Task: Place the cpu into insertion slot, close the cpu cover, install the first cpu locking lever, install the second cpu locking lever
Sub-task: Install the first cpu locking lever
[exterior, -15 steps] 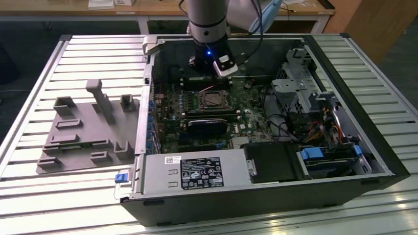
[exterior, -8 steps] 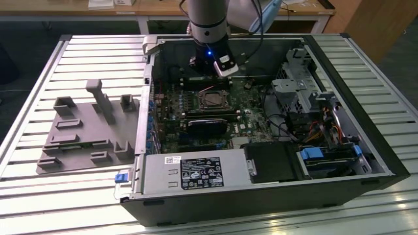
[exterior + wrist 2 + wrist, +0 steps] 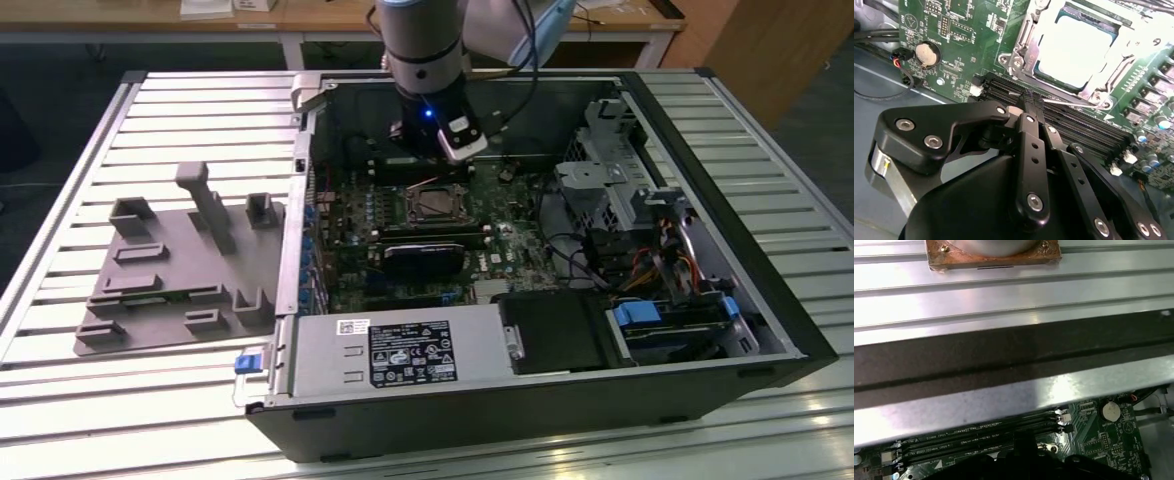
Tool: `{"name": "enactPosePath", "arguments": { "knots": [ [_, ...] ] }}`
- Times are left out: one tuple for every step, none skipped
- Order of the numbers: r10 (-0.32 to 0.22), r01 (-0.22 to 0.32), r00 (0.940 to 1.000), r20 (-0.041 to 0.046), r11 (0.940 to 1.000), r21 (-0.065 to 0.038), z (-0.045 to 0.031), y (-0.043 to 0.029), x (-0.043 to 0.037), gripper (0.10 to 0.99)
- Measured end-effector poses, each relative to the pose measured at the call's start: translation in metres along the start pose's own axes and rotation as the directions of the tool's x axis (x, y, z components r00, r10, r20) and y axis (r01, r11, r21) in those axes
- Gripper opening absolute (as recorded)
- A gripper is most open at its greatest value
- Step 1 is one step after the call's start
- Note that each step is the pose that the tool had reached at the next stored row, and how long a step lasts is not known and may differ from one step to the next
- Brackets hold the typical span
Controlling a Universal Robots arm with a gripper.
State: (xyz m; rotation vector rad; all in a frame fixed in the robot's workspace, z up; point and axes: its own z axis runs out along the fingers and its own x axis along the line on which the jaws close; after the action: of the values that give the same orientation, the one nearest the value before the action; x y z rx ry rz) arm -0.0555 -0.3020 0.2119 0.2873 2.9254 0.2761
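Cpu (image 3: 1074, 50) lies seated in the insertion slot (image 3: 437, 206), framed by the cpu cover (image 3: 1029, 35), which looks lowered. Light, rigid and delicate, it is best held by opposite edges. The hand (image 3: 1028, 102) is clenched just beside the socket, over the memory slots (image 3: 1084, 127); whether it pinches the thin lever (image 3: 1069, 102) I cannot tell. The exterior view adds the open case (image 3: 774, 330) on the counter (image 3: 134, 420).

- In silver-rimmed square insertion slot (image 3: 1020, 59) on green circuit board (image 3: 959, 35): flat silver-grey cpu (image 3: 1076, 47).
- Just beside, over long black memory slots (image 3: 1081, 129): black gripper (image 3: 1028, 102).
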Motion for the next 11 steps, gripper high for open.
{"name": "enactPosePath", "arguments": {
  "knots": [
    [-0.001, 0.001, 1.0, 0.0042, 1.0, 0.0, 0.0006, -0.0001, 0.0002, 0.106],
    [-0.002, 0.002, 1.0, 0.0084, 1.0, 0.001, 0.0011, -0.0003, 0.0004, 0.106],
    [-0.003, 0.003, 0.9999, 0.0116, 1.0, 0.004, 0.0017, -0.0003, 0.0007, 0.106],
    [-0.004, 0.004, 0.9999, 0.0134, 1.0, 0.008, 0.0021, -0.0003, 0.0009, 0.106],
    [-0.005, 0.005, 0.9999, 0.0152, 0.9999, 0.01, 0.0026, -0.0005, 0.0012, 0.106],
    [-0.003, 0.003, 0.9998, 0.017, 0.9999, 0.012, 0.003, -0.0006, 0.0015, 0.106],
    [0.002, -0.002, 0.9998, 0.0189, 0.9999, 0.015, 0.0033, -0.0006, 0.0016, 0.106],
    [0.011, -0.011, 0.9997, 0.021, 0.9998, 0.017, 0.0037, -0.0007, 0.0017, 0.106],
    [0.02, -0.021, 0.9995, 0.023, 0.9996, 0.018, 0.004, -0.0007, 0.0019, 0.106],
    [0.027, -0.027, 0.9993, 0.0245, 0.9994, 0.019, 0.0042, -0.0008, 0.0024, 0.106],
    [0.032, -0.033, 0.9991, 0.0257, 0.9993, 0.02, 0.0044, -0.0008, 0.0031, 0.106]
  ]
}}
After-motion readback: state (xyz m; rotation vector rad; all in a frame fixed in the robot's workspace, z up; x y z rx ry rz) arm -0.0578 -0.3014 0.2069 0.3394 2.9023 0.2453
